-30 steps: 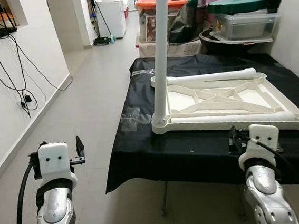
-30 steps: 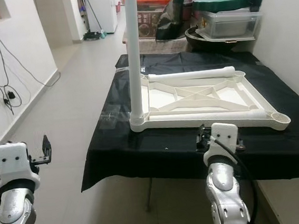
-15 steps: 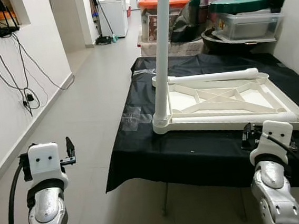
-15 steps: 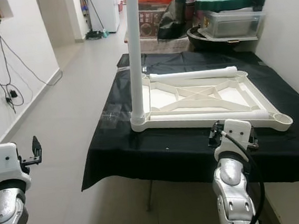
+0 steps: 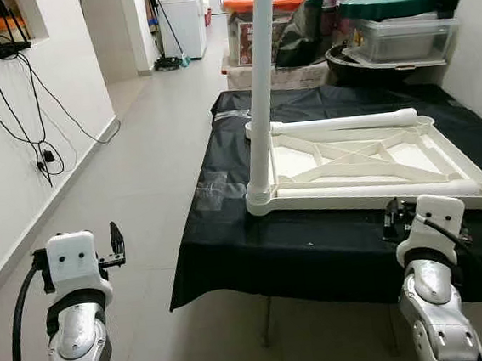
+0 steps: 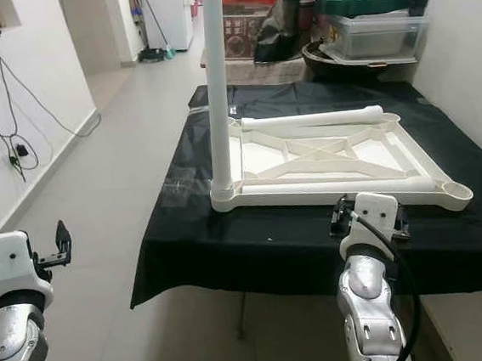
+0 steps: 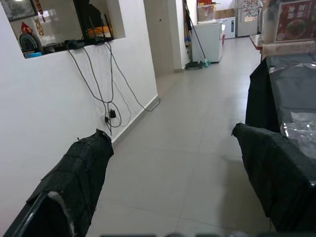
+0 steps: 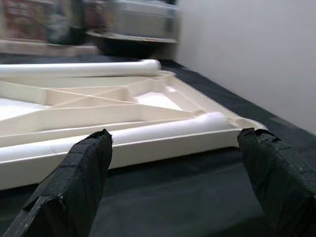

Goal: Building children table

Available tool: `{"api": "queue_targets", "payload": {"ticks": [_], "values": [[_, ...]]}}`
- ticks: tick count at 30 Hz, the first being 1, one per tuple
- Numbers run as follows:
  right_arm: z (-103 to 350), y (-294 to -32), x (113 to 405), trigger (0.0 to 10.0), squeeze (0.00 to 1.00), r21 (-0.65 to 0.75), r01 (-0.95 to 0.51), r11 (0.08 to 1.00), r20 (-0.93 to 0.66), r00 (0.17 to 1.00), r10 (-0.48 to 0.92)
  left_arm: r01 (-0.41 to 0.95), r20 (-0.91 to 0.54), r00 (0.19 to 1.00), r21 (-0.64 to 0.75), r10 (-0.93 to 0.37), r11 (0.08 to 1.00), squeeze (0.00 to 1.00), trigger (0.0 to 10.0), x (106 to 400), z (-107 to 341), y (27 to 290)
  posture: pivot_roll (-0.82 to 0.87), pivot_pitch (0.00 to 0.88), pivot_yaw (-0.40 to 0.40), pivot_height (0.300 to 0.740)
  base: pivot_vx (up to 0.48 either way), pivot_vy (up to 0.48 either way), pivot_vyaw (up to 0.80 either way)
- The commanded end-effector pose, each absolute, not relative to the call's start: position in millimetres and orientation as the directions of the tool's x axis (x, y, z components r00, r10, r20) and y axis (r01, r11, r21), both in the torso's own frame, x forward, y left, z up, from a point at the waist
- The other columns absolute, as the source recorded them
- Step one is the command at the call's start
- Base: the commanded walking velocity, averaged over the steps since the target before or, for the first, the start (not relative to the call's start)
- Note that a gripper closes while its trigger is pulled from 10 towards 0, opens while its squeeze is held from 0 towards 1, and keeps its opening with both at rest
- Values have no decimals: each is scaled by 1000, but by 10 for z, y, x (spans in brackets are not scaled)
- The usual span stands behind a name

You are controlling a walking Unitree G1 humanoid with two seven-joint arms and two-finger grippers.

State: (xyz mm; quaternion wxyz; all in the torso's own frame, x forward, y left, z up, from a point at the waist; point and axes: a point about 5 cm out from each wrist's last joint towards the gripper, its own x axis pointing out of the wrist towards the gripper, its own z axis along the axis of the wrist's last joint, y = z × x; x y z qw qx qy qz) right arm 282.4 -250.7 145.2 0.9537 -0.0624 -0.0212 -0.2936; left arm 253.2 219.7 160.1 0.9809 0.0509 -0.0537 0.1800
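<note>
Black-draped table (image 5: 316,250) carrying upturned white tabletop (image 5: 367,164), one leg (image 5: 258,93) standing fitted, two loose legs (image 5: 342,123) lying across frame. Right gripper (image 8: 173,163) hovering spread-fingered, empty, approaching nearest loose leg (image 8: 148,129); next closing on it. Left gripper (image 7: 173,173) idling, splayed, over floor.

Top of upright leg (image 6: 217,80) cut off by frame edge, far shelf clutter (image 8: 133,19) blurred, right gripper (image 5: 391,218) fingers mostly hidden behind wrist housing
</note>
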Motion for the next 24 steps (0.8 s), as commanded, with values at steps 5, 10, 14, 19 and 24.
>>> {"api": "queue_targets", "payload": {"ticks": [5, 10, 14, 19, 24], "values": [[1475, -2733, 2793, 10000, 0, -108, 642, 759, 84, 766, -637, -383, 115, 921, 108, 371, 917, 0, 10000, 2525, 1566, 2286, 61, 7, -33, 740, 277, 0, 0], [1481, -2666, 2795, 10000, 0, -102, 632, 769, 88, 775, -625, -378, 115, 924, 112, 366, 919, 0, 10000, 2535, 1558, 2282, 60, 8, -33, 740, 306, 0, 0], [1467, -2641, 2799, 10000, 0, -97, 628, 772, 85, 779, -622, -368, 109, 928, 110, 356, 923, 0, 10000, 2533, 1548, 2269, 62, 11, -30, 740, 306, 0, 0], [1467, -2645, 2803, 10000, 0, -96, 627, 773, 86, 779, -621, -366, 106, 929, 111, 355, 924, 0, 10000, 2528, 1543, 2269, 61, 11, -30, 740, 307, 0, 0], [1487, -2648, 2811, 10000, 0, -93, 627, 773, 92, 779, -621, -365, 106, 929, 108, 354, 925, 0, 10000, 2531, 1540, 2267, 60, 12, -29, 740, 307, 0, 0]]}}
